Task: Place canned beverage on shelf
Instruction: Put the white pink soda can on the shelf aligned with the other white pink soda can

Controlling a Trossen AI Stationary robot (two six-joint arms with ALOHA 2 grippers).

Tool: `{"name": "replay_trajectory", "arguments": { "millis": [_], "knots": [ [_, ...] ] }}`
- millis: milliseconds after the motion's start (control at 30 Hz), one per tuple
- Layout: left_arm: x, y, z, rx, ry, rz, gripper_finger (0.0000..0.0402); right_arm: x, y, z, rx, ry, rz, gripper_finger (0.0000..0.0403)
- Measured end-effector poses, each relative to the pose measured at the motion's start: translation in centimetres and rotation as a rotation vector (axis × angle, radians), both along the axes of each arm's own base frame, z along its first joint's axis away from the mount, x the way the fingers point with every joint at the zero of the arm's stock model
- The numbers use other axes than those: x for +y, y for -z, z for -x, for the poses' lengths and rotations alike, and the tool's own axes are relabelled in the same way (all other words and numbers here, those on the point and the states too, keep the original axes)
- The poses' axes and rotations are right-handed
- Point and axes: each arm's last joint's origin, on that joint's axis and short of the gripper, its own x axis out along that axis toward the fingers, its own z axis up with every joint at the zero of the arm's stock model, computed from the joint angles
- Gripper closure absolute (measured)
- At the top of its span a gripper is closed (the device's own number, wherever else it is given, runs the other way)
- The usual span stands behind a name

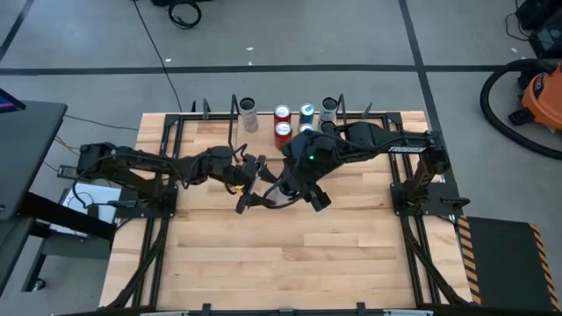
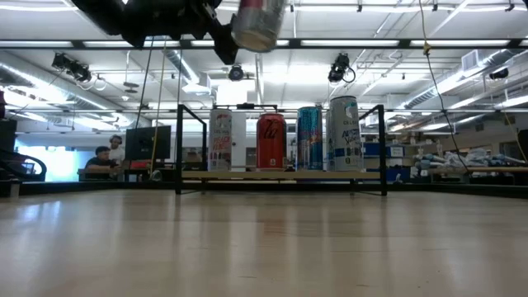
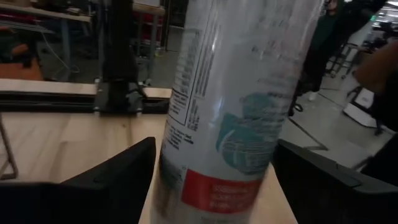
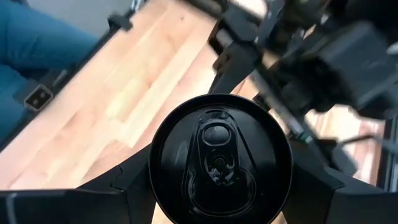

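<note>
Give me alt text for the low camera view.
A silver can hangs high in a dark gripper above the wooden table. Behind, four cans, white, red, teal and tall white, stand on the low black-framed wooden shelf.

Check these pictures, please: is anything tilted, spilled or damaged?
Nothing is spilled or damaged. The four cans stand upright on the shelf. Only one thing stands out: a fifth can hangs tilted high above the table, and only the right gripper seems to grip it.
</note>
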Motion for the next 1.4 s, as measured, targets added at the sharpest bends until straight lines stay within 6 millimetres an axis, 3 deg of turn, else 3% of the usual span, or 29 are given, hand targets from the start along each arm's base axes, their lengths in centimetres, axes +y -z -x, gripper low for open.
{"name": "replay_trajectory", "arguments": {
  "millis": [600, 833, 1167, 1400],
  "knots": [
    [0.4, -0.1, 0.0, -0.007, -0.025, -0.003, 0.0085, 0.0, 0.7, 0.8, 0.13, 0.047, -0.052, 0.0139],
    [0.7, 0.0, 0.0, -0.003, -0.036, -0.009, 0.0085, -1.6, 0.6, 0.6, 0.108, 0.094, -0.039, 0.0138],
    [1.1, -2.7, 3.4, 0.031, -0.094, -0.047, 0.0085, -6.2, -0.3, -0.3, -0.021, 0.125, -0.142, 0.0138],
    [2.1, -4.1, 6.1, 0.064, -0.199, -0.052, 0.0085, -7.2, 0.2, -1.4, -0.049, 0.137, -0.134, 0.0137]
  ]
}}
